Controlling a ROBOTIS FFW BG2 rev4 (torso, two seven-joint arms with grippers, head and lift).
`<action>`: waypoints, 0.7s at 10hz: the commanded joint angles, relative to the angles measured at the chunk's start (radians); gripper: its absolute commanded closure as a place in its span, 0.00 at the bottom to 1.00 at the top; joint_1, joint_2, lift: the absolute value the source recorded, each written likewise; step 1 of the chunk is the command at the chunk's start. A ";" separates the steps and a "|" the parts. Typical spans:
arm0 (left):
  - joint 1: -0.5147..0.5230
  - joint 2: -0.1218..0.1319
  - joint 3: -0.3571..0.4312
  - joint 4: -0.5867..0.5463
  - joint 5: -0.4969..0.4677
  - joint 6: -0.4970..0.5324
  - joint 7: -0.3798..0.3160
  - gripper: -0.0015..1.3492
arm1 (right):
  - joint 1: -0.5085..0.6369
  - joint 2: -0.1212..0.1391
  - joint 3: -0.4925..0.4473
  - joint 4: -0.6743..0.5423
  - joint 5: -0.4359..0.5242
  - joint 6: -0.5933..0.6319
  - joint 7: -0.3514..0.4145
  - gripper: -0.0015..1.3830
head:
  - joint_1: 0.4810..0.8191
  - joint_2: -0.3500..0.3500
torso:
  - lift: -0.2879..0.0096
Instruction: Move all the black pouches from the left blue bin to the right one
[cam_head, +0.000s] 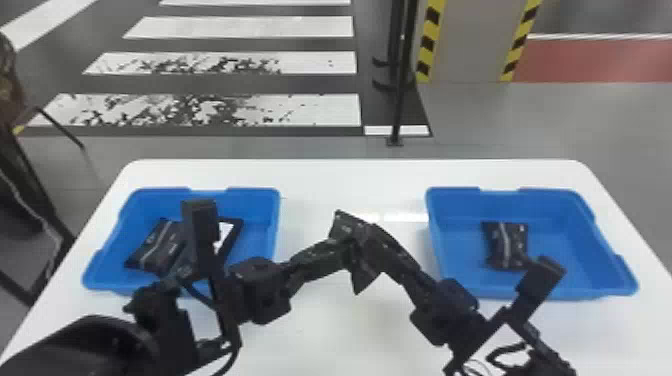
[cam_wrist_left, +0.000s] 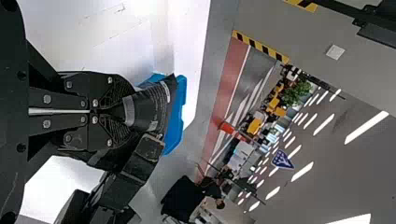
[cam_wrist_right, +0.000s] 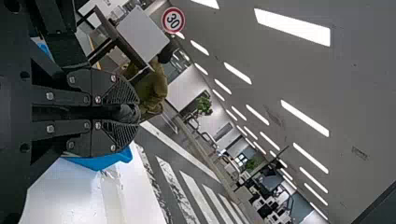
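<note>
Landmark: right blue bin (cam_head: 611, 270). Left of it, over the white table (cam_head: 350, 340), we see the left gripper (cam_head: 338, 247) clamped on a black pouch (cam_wrist_left: 152, 107). Right gripper (cam_head: 371, 242) meets it there, jaws slightly apart with dark material between; we can't tell if they grip. We mark one pouch (cam_head: 506, 246) inside the landmark, others (cam_head: 156, 246) in the left bin (cam_head: 267, 220), well left of it.

Head: high, facing twelve o'clock, down
Left wrist: close, toward two
Right wrist: close, toward ten
Shared: table (cam_head: 350, 185)
</note>
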 joint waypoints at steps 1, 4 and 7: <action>-0.002 -0.005 0.004 0.006 0.010 -0.016 0.007 0.87 | 0.004 0.000 0.004 -0.006 -0.024 0.018 0.005 0.92 | 0.63 0.55 | 0.50; 0.018 -0.008 0.022 0.011 0.032 -0.004 0.013 0.06 | -0.048 -0.008 -0.076 0.023 -0.040 0.018 0.003 0.92 | 0.63 0.56 | 0.50; 0.030 -0.010 0.048 0.008 0.032 -0.014 0.013 0.12 | -0.180 -0.057 -0.220 0.136 0.063 0.018 -0.001 0.92 | 0.63 0.44 | 0.50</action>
